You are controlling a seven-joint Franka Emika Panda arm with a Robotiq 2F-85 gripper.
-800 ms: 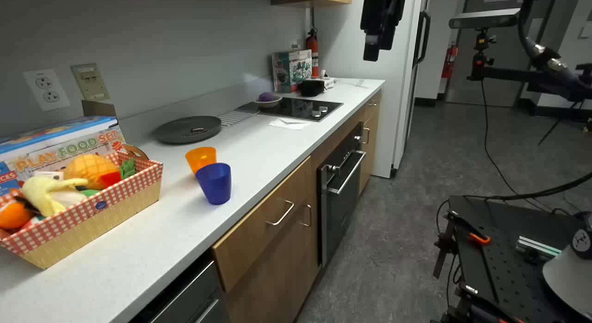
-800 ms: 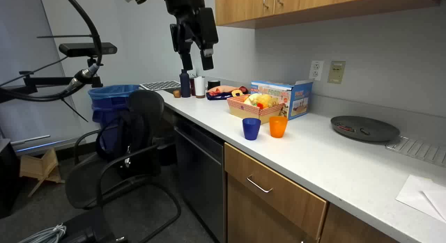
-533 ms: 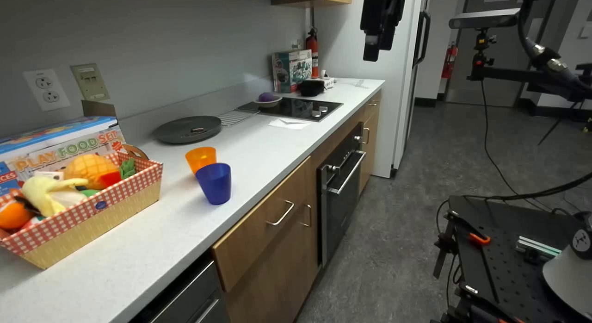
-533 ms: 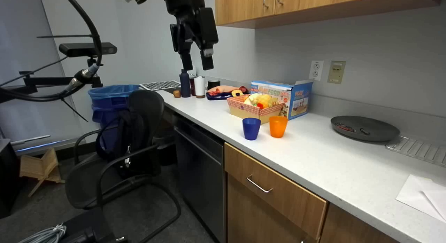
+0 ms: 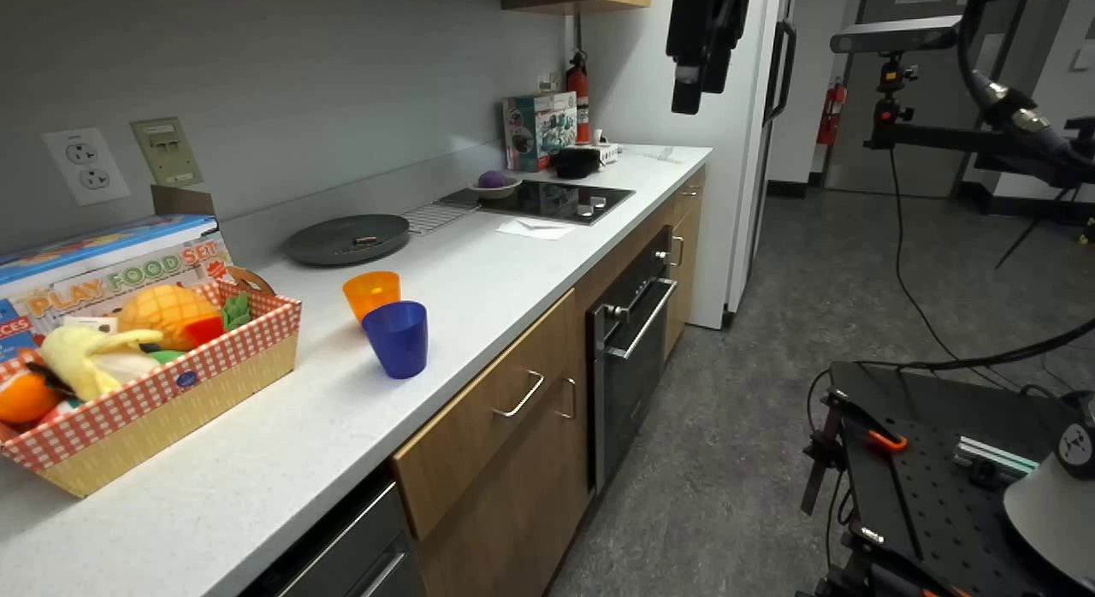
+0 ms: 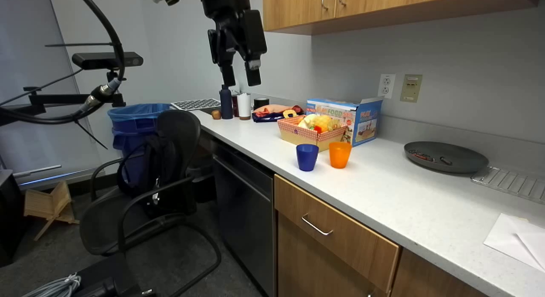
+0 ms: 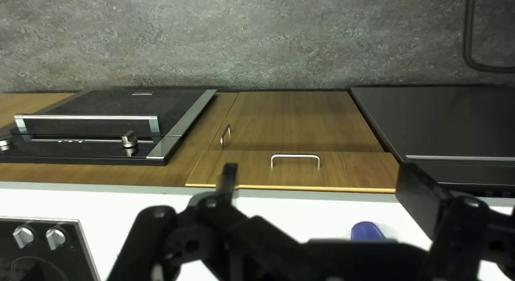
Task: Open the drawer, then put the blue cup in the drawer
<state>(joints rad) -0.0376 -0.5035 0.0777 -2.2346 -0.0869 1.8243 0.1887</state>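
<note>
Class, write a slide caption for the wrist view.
Past the open tool: wooden drawer and, on the white counter, partly hidden blue cup.

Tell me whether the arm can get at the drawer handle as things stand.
Likely yes: the gripper hangs open and empty, and nothing visible stands in front of the bar handle on the drawer. Whether its reach goes that low, the pictures can't settle.

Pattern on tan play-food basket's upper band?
Red-and-white check on the upper band; clearest in an exterior view.
</note>
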